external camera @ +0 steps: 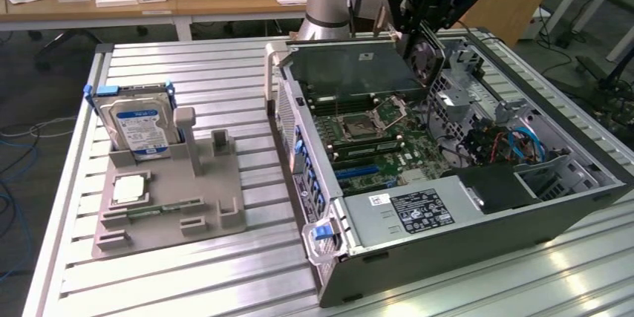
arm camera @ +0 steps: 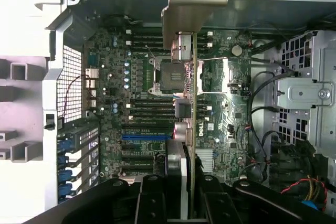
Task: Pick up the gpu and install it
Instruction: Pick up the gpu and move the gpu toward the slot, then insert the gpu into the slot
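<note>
One gripper point(external camera: 432, 12) over one open computer case point(external camera: 476, 213), fingers point(arm camera: 152, 203) clamping one gpu point(arm camera: 192, 93) edge-on, one hard drive point(external camera: 139, 128) well apart from the case on the bench point(external camera: 178, 280)

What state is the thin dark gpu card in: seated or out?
Out: the gripper holds the thin dark gpu above the green motherboard; the blue slot is empty.
</note>
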Robot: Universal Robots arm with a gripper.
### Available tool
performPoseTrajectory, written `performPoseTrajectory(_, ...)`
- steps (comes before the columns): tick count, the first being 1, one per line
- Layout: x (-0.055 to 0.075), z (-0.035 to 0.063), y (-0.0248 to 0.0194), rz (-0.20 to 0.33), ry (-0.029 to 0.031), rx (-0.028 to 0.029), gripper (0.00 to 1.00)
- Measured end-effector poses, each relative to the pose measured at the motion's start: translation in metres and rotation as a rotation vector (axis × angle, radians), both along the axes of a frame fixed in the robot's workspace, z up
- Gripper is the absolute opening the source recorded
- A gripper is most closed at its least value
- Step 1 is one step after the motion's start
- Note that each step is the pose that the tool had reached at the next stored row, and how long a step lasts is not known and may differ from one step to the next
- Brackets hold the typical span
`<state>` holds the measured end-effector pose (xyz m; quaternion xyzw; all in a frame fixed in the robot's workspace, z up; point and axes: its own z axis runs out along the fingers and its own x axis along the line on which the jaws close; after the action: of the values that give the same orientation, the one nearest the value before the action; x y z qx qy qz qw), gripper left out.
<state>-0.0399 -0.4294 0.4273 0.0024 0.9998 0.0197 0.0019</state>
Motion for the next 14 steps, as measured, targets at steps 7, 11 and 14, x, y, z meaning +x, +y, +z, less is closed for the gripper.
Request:
performPoseTrajectory(7,0.0,0.0,0.0,0.014,-0.0001,0.0001,0.28)
performPoseTrajectory(11,0.0,0.0,-0.0001,0.026,0.0,0.0001,0.28)
performPoseTrajectory(14,0.0,0.0,-0.0001,0.027,0.0,0.0,0.28)
